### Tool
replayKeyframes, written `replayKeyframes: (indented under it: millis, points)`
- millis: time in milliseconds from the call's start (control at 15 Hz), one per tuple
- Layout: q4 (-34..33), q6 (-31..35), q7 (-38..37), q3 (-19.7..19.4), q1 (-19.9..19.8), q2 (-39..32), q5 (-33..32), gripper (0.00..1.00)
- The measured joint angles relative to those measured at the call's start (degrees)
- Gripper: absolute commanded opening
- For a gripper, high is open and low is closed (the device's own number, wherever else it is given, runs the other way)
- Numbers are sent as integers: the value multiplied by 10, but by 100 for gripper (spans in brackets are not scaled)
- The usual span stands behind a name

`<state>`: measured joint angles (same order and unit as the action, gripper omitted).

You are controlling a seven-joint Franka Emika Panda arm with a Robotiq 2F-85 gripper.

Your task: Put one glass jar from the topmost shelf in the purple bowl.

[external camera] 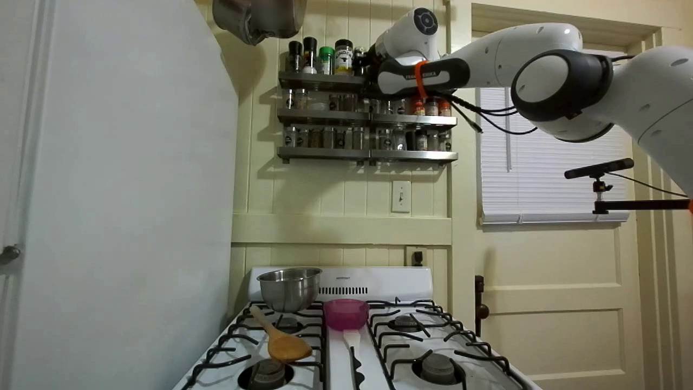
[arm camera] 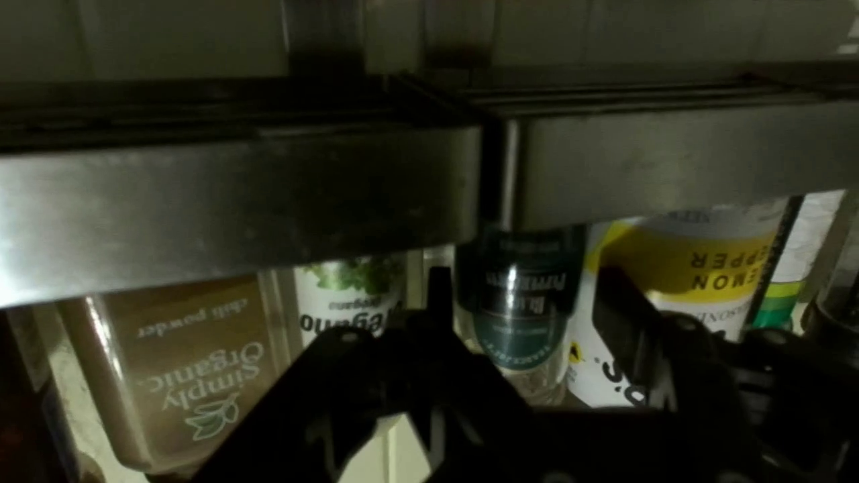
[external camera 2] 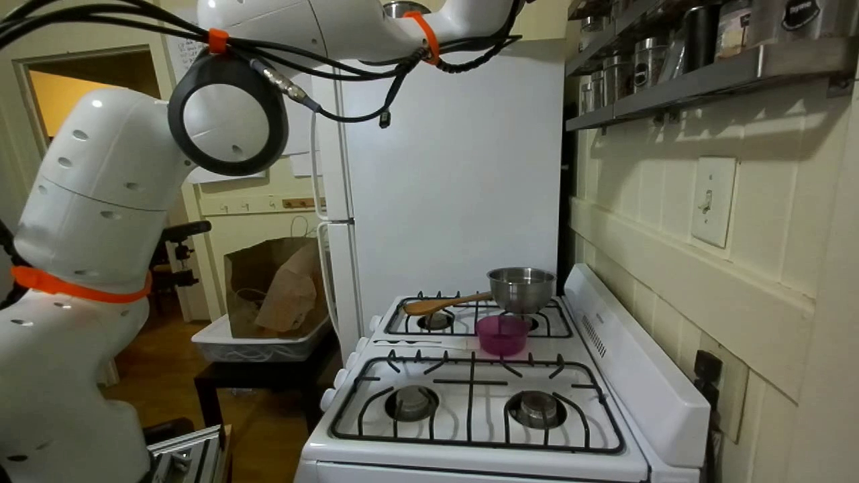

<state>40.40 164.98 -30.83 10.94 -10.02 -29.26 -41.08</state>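
Note:
The topmost shelf (external camera: 319, 81) carries several spice jars on the wall. In the wrist view, which is upside down, its metal front (arm camera: 637, 164) runs across the picture. A glass jar with a dark green label (arm camera: 520, 335) stands between the two fingers of my gripper (arm camera: 525, 285). The fingers are apart, one on each side of the jar, with a visible gap on the lemon pepper side. In an exterior view my gripper (external camera: 370, 60) is at the shelf's middle, partly hidden by the arm. The purple bowl (external camera: 346, 315) sits on the stove's middle, also in an exterior view (external camera 2: 502, 335).
A lemon pepper container (arm camera: 698, 282), an oregano jar (arm camera: 349, 295) and a chili powder jar (arm camera: 194, 362) flank the gripper. Lower shelves (external camera: 325, 117) hold more jars. A silver pot (external camera: 289, 290) and wooden spoon (external camera: 287, 346) lie on the stove. Another metal pot (external camera: 260, 19) hangs above.

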Motion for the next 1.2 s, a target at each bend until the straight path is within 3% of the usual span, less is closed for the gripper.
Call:
replayKeyframes:
  millis: [467, 733, 800, 1000, 1133, 1200]
  points:
    - [-1, 16, 5, 12, -12, -8, 3, 59]
    - [-3, 20, 7, 18, -17, -13, 3, 49]
    - [-4, 21, 9, 21, -18, -14, 3, 43]
    - [-8, 24, 20, 32, -22, -19, 5, 41]
    - [-10, 24, 28, 40, -26, -22, 7, 25]
    - [-11, 24, 31, 44, -28, -22, 7, 25]
